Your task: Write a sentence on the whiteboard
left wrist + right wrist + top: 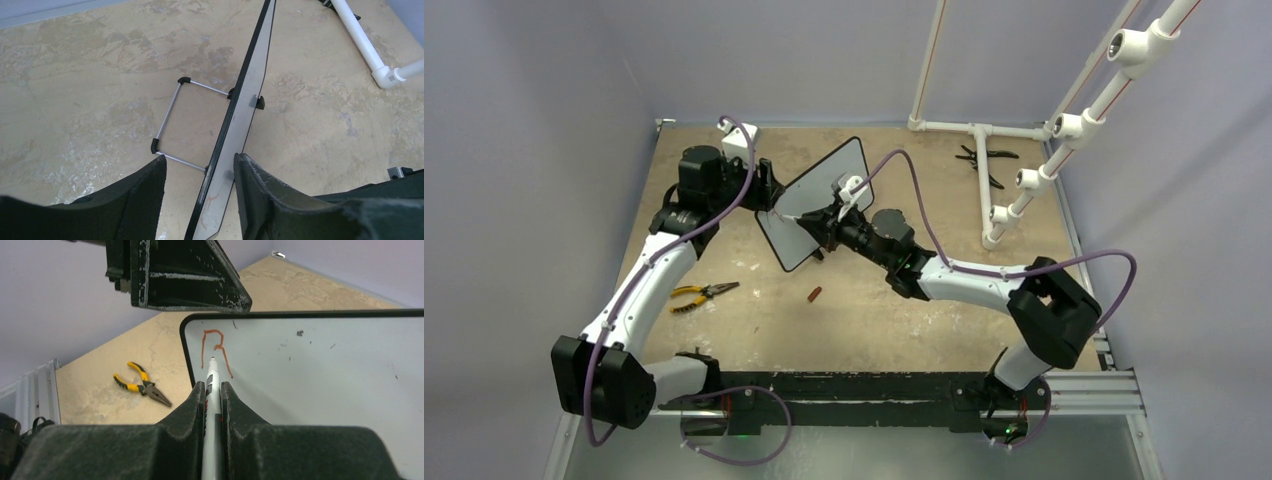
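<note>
**Red R (203, 350) on the board, the rest of the sentence unwritten**

Writing is at its very start, by my reading. One red letter sits in the upper left corner of the board (310, 370) as the right wrist camera sees it, and the rest of the white face is bare apart from a few dark specks.

The board (814, 190) stands on its own wire stand in the far half of the surface, about midway between the left and right edges. It leans back, with its face turned toward the right arm.

The right gripper (212, 385) is closed tight on a white marker (210, 405), which runs out between the fingers. The marker tip is at the board's face, just below the bowl of the R and between its two legs. Whether the tip presses on the board or hangs just off it, I cannot tell.

The left gripper (200, 159) straddles the board's (250, 85) top edge with its jaws about half open. The right finger is close against the board's face. The left finger stands clear of the back, so this gripper has no hold on the board.

The next move probably calls for the tip to shift right, past the R, and start a second letter at the same height. Pressure should stay light, because with the left jaws loose a hard push could tip or slide the board. Closing them on the edge first would steady it.
</note>
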